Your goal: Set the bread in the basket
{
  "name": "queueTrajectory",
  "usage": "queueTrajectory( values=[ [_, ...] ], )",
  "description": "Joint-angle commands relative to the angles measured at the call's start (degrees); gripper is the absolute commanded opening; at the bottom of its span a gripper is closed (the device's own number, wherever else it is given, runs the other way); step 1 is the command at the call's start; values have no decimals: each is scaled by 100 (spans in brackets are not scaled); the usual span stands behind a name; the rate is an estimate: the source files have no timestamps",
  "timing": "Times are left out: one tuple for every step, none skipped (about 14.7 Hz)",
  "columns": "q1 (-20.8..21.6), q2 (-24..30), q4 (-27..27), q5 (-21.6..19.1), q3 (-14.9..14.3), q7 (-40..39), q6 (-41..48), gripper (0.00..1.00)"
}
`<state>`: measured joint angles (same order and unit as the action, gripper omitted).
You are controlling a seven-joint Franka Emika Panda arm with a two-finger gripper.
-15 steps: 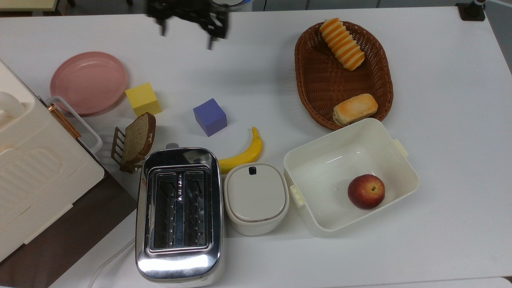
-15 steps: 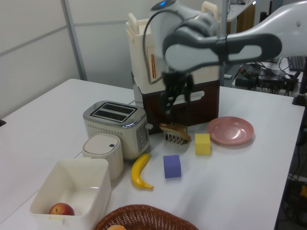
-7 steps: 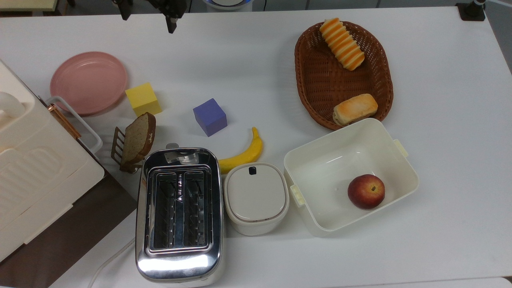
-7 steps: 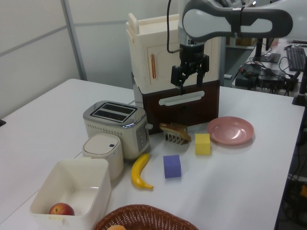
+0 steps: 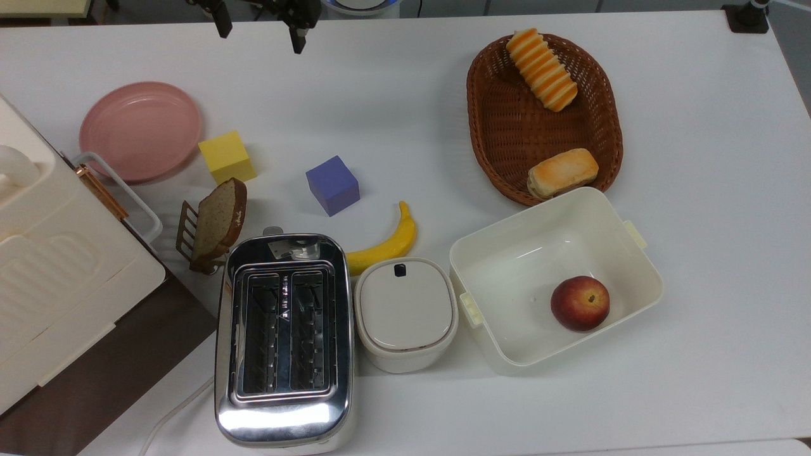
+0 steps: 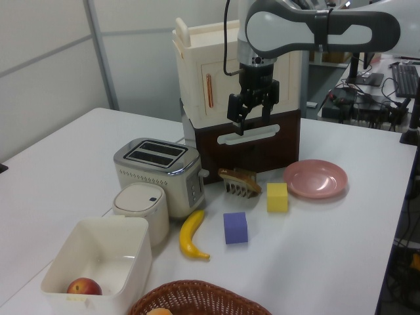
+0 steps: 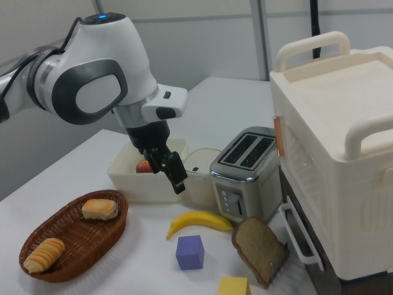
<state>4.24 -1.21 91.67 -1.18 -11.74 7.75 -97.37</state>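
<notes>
A: Near one corner of the white table (image 5: 405, 95), the bread (image 5: 542, 69), a long golden-orange ridged pastry stick, lies inside the oval woven basket (image 5: 500, 126), at the end closest to the table's far edge in the top view.

B: Is anything else in the basket?

A: A short smooth bun (image 5: 562, 172) rests at the opposite end, well apart from the bread.

B: Where is the robot's hand (image 6: 249, 113)?

A: It hangs in the air above the table, far from the basket, with its two fingers (image 5: 298, 25) spread apart and gripping nothing.

B: What else is on the table?

A: A white tub (image 5: 500, 253) holding an apple (image 5: 580, 303) sits just beside the basket. A banana (image 5: 386, 244), a purple cube (image 5: 332, 185), a yellow cube (image 5: 227, 156), a pink plate (image 5: 139, 130) and a chrome toaster (image 5: 283, 339) occupy the middle and the other side.
</notes>
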Motion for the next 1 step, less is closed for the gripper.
queueTrajectory(
  values=[
    [-108,77,52,-101,102,-221,156,100]
  ],
)
